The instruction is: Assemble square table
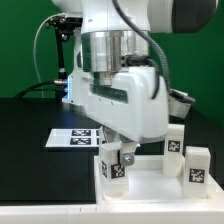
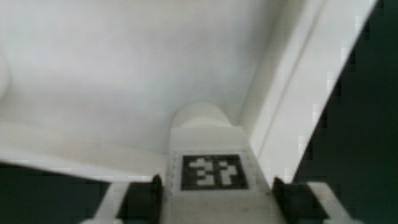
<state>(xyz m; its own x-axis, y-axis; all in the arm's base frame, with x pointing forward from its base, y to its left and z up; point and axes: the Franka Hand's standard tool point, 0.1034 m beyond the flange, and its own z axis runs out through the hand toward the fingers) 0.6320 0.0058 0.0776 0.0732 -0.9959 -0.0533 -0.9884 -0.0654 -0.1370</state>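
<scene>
Robot arm grips a table leg

The gripper point(image 1: 116, 158) is clamped on a tagged white leg point(image 2: 210, 160), standing it upright on the square top point(image 1: 150, 184).

A green wall point(image 1: 30, 50) fills the backdrop, evenly lit and plain; below it a black table point(image 1: 30, 125) spreads across the scene, its surface matte; black cables point(image 1: 42, 45) loop down in front of the green on the exterior view's left (near a dark stand); the marker board point(image 1: 72, 138) lies flat on the black surface; a pale strip point(image 1: 40, 212) runs along the table's near edge.
</scene>
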